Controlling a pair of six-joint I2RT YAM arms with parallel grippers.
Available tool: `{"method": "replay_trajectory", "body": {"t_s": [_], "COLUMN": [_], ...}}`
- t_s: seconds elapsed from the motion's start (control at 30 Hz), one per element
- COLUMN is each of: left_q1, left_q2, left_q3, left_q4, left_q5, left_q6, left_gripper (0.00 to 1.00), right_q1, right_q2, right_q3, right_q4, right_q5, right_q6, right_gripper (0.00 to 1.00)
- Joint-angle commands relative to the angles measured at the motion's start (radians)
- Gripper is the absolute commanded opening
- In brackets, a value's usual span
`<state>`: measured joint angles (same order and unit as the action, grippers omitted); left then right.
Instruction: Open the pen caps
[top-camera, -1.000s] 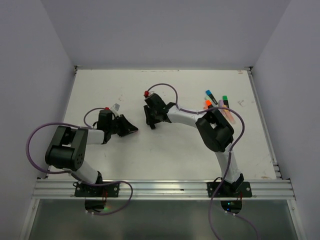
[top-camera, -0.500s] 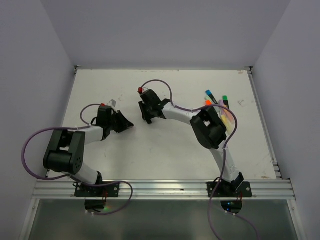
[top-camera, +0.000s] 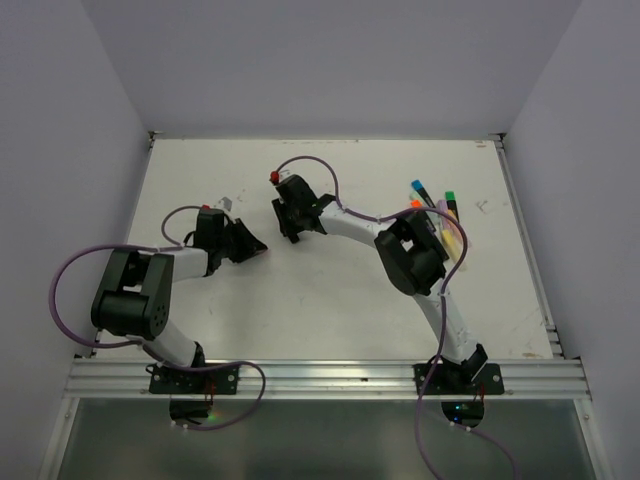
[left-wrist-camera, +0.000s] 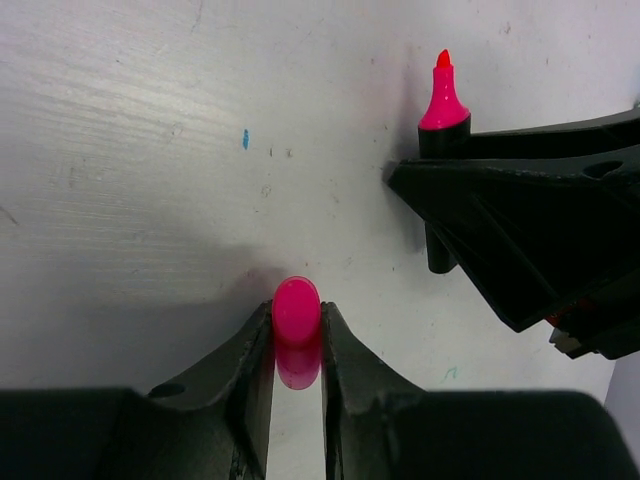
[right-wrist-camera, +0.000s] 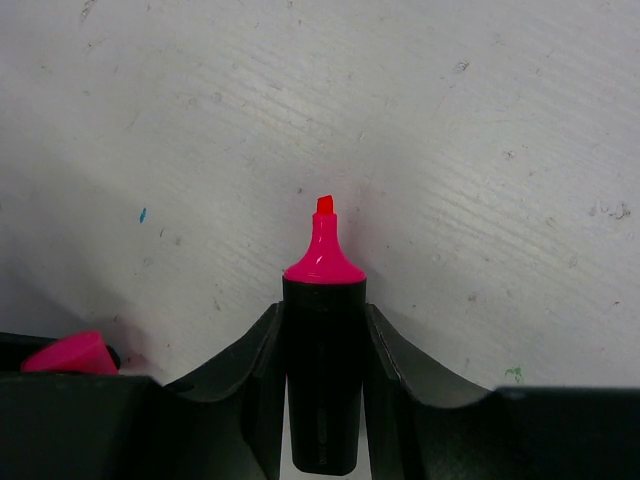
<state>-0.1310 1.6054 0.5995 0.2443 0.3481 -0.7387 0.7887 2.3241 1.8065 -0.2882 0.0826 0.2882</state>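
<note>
One cap off, the other pens not yet opened.
The left pincer (left-wrist-camera: 297, 322), nearly closed, pinches the pink cap (left-wrist-camera: 297, 310) low over the worktop (top-camera: 300, 300). Just beyond, the right pincer (right-wrist-camera: 323, 325) clamps the black highlighter (right-wrist-camera: 322, 400), its pink tip (right-wrist-camera: 323, 250) bared. Far right, the blue cap (top-camera: 416, 185), green cap (top-camera: 450, 194) and orange cap (top-camera: 416, 206) sit on their pens, so I judge most of the work is left.

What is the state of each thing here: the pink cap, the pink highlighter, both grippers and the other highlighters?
pink cap: off its highlighter
pink highlighter: uncapped, tip bare
left gripper: shut on the pink cap
right gripper: shut on the pink highlighter
other highlighters: lying on the table, seemingly capped
</note>
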Motion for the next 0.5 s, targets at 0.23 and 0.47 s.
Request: {"method": "replay_trajectory", "body": {"t_s": [0.23,0.47], "left_q1": [0.016,0.016], "left_q2": [-0.03,-0.038], "left_q3": [-0.023,-0.02], "left_q4": [-0.043,-0.04], "left_q5": [-0.084,-0.081], "left_q6": [0.024,0.021], "left_gripper": [0.39,0.51], "right_q1": [-0.014,-0.013], "right_q2": [-0.006,0.001], "right_q3": [0.007,-0.004], "right_q4": [-0.034,-0.026], "right_q5": [-0.001,-0.017], "right_q6": [-0.003,-0.004], "right_gripper": [0.28,0.39]}}
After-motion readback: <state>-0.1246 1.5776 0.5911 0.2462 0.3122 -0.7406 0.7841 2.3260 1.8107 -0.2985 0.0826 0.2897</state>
